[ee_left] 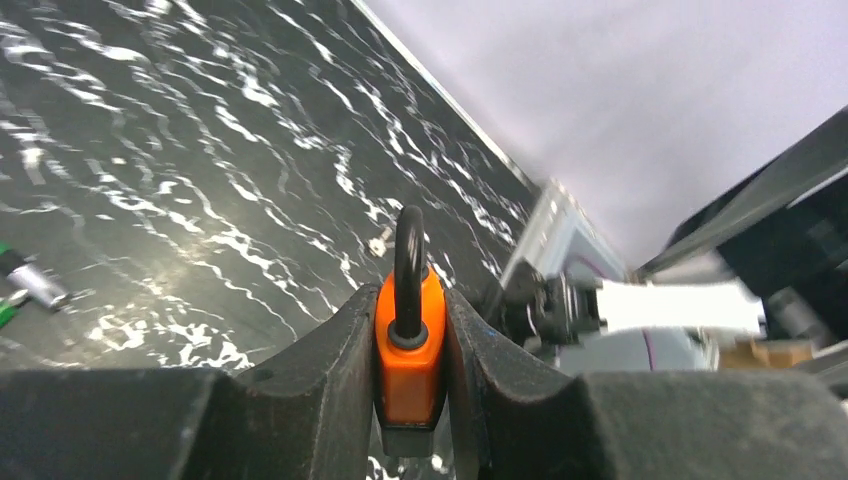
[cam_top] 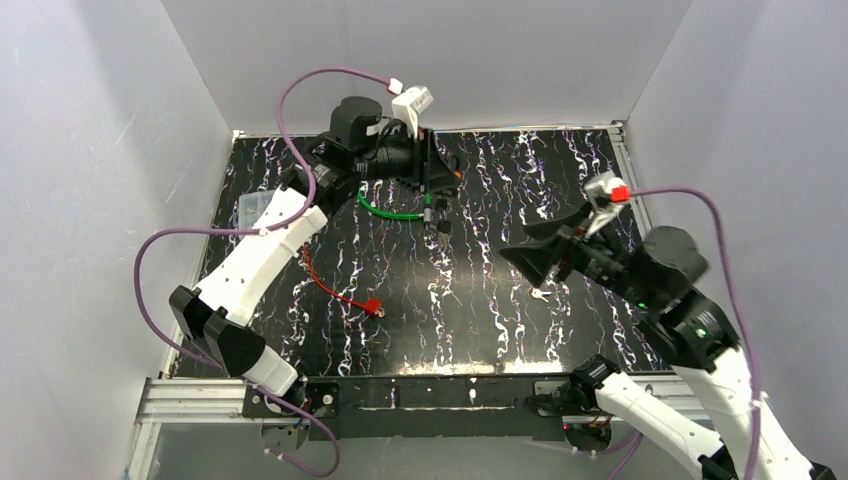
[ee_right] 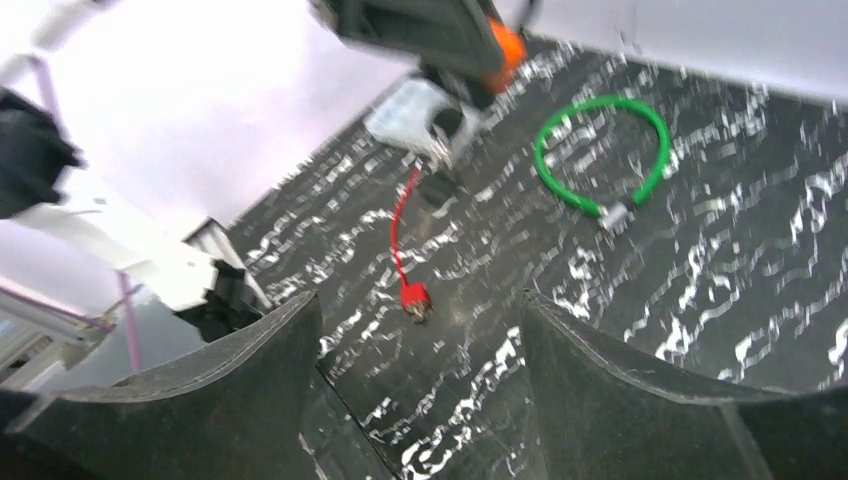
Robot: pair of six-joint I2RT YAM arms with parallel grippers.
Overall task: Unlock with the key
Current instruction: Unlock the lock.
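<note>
My left gripper is at the far middle of the table, shut on an orange padlock with a black shackle; the jaws press both its sides. In the right wrist view the padlock shows at the top, with small metal pieces hanging below it that may be keys; I cannot tell. My right gripper is open and empty, right of centre, above the table and pointed toward the left gripper. A small pale piece, perhaps a key, lies on the table under it.
A green cable loop lies below the left gripper and shows in the right wrist view. A red cable with a red end lies left of centre. A clear plastic box sits at the left edge. White walls enclose the black marbled table.
</note>
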